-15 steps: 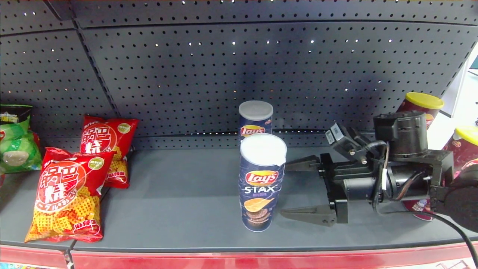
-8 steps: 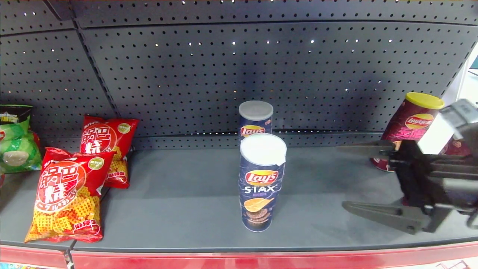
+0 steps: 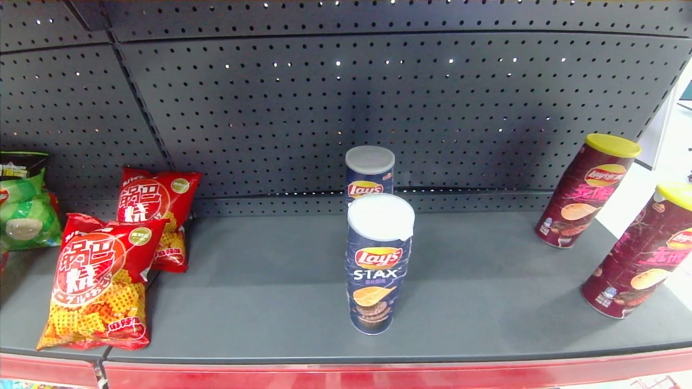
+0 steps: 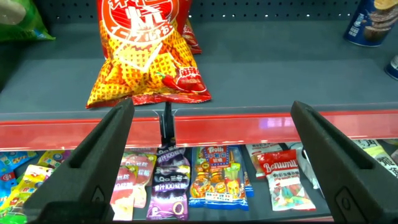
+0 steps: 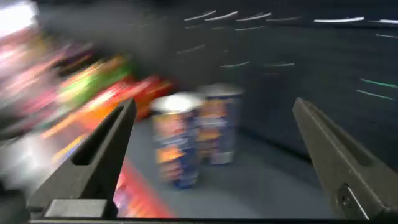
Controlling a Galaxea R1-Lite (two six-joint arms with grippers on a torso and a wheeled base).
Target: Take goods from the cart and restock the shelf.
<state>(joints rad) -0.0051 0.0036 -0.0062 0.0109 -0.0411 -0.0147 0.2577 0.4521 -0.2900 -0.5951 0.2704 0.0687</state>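
Blue cardboard wraps the front blue can [image 3: 379, 265], upright at the centre of the head view on the grey shelf [image 3: 259, 302]. Its white lid is on, so its contents are hidden. Directly behind it, toward the pegboard [image 3: 346, 108], stands the rear blue can [image 3: 370, 172] under a grey lid — touching or just apart, I cannot tell. At the right edge, well apart from that pair, stand the rear maroon can [image 3: 586, 189] and the front maroon can [image 3: 638, 254], both yellow-lidded. At the left, the front red bag [image 3: 97, 286] overlaps the rear red bag [image 3: 154, 216], with a green bag [image 3: 24, 210] at the far left edge. The left gripper [image 4: 211, 106] is spread wide and empty before the shelf's red lip, with sweet packets [image 4: 217, 177] below. The right gripper [image 5: 214, 102] is likewise spread and empty — the blurred blue cans lie beyond it.
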